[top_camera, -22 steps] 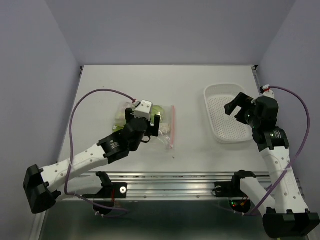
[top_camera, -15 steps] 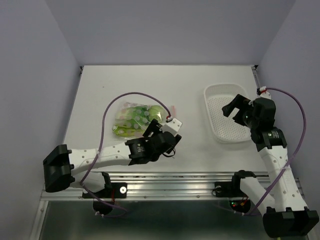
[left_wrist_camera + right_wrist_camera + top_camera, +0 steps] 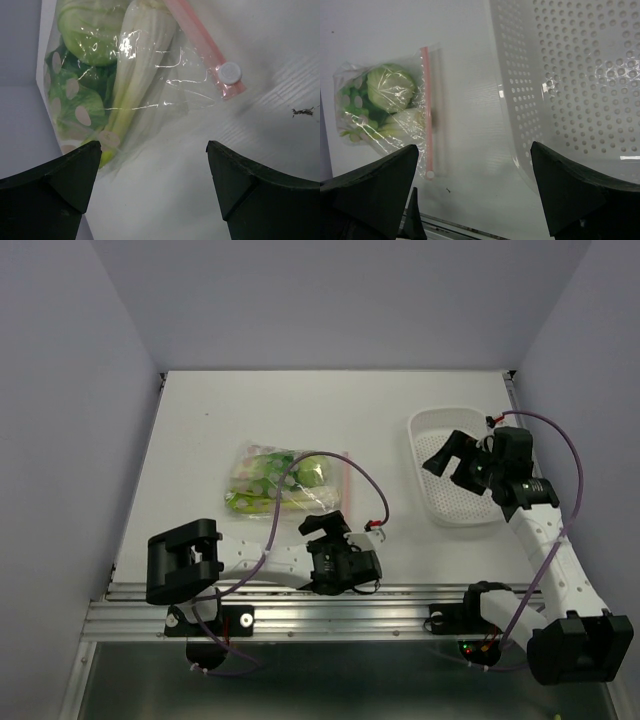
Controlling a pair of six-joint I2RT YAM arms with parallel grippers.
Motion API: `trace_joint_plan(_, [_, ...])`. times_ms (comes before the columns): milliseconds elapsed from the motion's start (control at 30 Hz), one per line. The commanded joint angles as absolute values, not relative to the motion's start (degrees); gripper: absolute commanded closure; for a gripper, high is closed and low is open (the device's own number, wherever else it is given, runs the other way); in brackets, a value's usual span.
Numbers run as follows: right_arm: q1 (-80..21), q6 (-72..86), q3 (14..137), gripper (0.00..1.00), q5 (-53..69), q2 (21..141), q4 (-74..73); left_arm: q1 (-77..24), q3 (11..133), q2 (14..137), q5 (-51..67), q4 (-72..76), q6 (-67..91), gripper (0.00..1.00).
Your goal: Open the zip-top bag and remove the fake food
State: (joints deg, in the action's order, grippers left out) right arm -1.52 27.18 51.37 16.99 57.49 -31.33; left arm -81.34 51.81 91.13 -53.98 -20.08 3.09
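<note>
the left gripper (image 3: 330, 525) hung low over the table (image 3: 200, 420) with its jaws spread wide and nothing between them; in its wrist view the two dark fingertips (image 3: 60, 175) framed only bare surface. just ahead of it lay the zip-top bag (image 3: 285, 480), flat and seemingly shut, with the fake food (image 3: 268, 480) packed inside toward the gripper's left: a pale round lettuce ball (image 3: 92, 30), a long yellow-green leafy piece (image 3: 137, 65) and dark green spotted pieces (image 3: 70, 100). the pink zipper strip (image 3: 200, 45) ran along the bag's right edge, its long axis pointing away from the gripper, and the white slider (image 3: 229, 73) sat at the end closest to the fingers, ahead and slightly right. the right gripper (image 3: 448, 460), also wide open and empty, hovered above the white perforated basket (image 3: 425, 435), well apart from the bag, which lay off to its left with the strip edge turned toward it. the left arm was clearly the nearer one, so the slider end looked the likely first grasp, approached along the strip.
</note>
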Motion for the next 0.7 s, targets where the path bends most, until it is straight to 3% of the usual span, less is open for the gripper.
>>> trace_joint_plan(0, [-1.41,26.46,52.91,0.0,18.98,54.93,-29.88,-81.3,50.45,91.41,-56.69,-17.59,-0.87,0.01])
trace_joint_plan(200, [-1.41,25.93,53.35,0.0,20.04,54.41,-29.88,-81.3,48.87,92.55,-53.88,-6.17,-8.69,0.01])
trace_joint_plan(667, [-1.41,25.4,53.79,0.0,18.72,53.35,-29.88,-75.85,47.63,97.99,-49.57,2.98,-15.72,0.01])
